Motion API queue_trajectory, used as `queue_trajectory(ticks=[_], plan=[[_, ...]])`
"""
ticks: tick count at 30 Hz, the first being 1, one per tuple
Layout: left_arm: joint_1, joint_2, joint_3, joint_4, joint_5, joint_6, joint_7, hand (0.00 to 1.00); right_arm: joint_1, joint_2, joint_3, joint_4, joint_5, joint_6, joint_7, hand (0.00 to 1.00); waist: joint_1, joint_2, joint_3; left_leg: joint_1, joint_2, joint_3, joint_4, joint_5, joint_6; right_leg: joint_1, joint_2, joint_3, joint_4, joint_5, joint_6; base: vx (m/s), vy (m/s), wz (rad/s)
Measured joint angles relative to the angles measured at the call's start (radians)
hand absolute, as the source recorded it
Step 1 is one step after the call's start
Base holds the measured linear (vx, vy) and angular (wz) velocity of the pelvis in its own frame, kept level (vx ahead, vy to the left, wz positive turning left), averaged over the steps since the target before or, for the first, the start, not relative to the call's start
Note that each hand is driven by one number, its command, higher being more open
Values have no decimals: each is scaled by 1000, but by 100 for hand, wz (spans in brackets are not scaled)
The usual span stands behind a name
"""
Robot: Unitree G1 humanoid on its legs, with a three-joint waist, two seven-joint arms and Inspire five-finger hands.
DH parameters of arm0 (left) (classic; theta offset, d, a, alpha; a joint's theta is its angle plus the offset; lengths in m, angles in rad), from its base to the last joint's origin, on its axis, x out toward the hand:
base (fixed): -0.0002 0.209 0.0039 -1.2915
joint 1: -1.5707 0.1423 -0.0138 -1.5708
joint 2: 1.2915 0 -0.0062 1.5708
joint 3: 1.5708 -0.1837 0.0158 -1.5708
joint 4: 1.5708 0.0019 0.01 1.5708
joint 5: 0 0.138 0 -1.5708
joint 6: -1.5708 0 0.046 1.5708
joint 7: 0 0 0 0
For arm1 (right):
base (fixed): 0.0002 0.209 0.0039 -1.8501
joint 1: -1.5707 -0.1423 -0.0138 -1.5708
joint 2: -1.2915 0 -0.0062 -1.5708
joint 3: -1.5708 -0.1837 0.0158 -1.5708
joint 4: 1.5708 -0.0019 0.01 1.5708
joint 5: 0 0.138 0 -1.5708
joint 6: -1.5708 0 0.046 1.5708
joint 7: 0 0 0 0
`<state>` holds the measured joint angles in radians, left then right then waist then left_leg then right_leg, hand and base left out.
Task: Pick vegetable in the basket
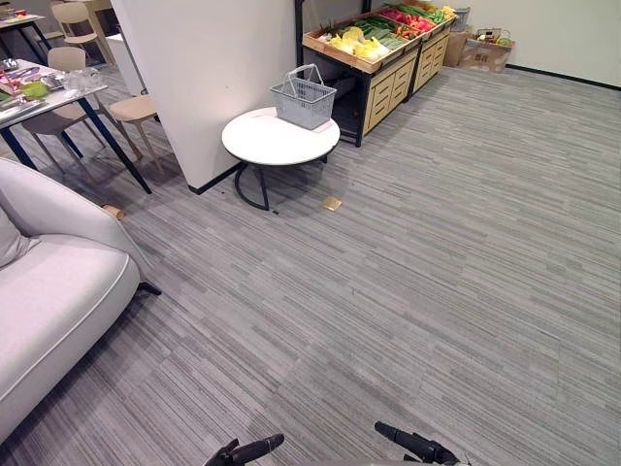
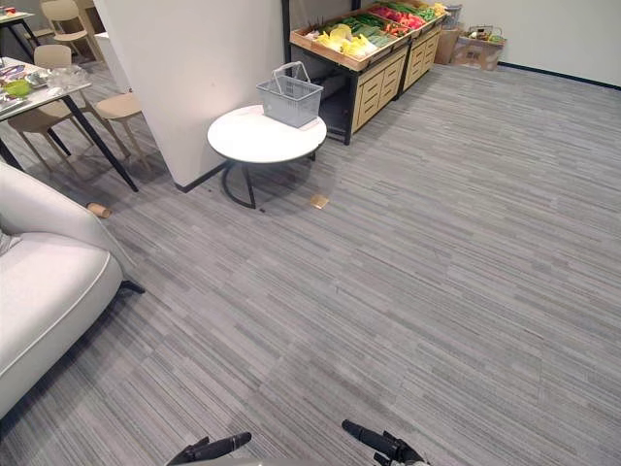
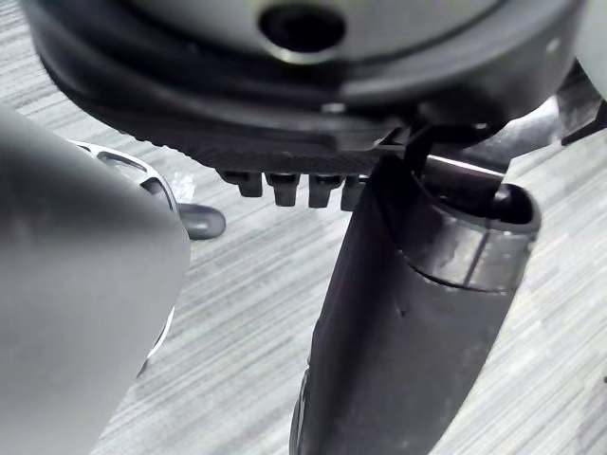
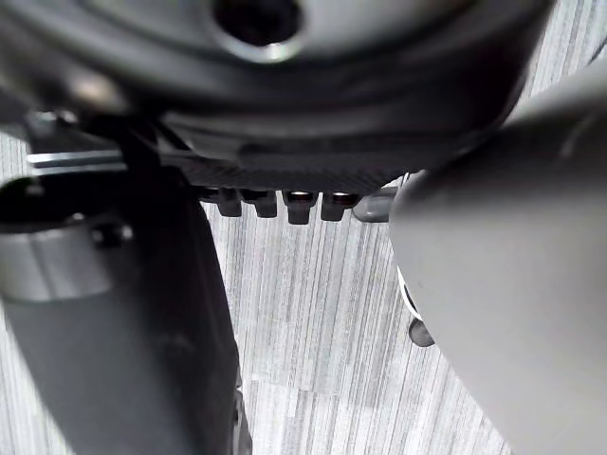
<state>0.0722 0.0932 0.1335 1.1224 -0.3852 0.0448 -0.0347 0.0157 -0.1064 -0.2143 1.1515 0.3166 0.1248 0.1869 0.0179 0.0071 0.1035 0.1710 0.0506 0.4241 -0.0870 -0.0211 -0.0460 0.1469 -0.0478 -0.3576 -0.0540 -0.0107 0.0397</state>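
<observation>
Low at the near edge, left hand point(image 1: 245, 451): fingers are lying straight and relaxed, gripping nothing.
Right hand point(image 1: 419, 448): fingers are likewise hanging straight, empty.
Floor point(image 1: 408, 291): grey striped carpet is stretching between the hands and the goods.
Desk point(image 1: 277, 144): round, white, is carrying the basket point(image 1: 303, 101), which is grey plastic with handles standing up and seemingly empty.
Vegetables point(image 1: 361, 44): are lying in the wooden stand point(image 1: 388, 87) just beyond the desk, well apart from both hands; yellow, green and red lots, too small to name.
Handling, judged: probably light and firm, skins possibly smooth and bruising easily; taking one round its middle is looking safest.
</observation>
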Motion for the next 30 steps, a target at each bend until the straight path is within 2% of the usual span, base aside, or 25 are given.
queue_trajectory(ticks=[30], plan=[[-14, 8, -11, 0, -15, 0, -15, 100, -4, 0, 14, -4, -1, -14, 7, 100, 2, -5, 44, 5, -7, -7, 0, 5, 7, 6, -6, -2, 2, 0, 0, -2, -1, 0]])
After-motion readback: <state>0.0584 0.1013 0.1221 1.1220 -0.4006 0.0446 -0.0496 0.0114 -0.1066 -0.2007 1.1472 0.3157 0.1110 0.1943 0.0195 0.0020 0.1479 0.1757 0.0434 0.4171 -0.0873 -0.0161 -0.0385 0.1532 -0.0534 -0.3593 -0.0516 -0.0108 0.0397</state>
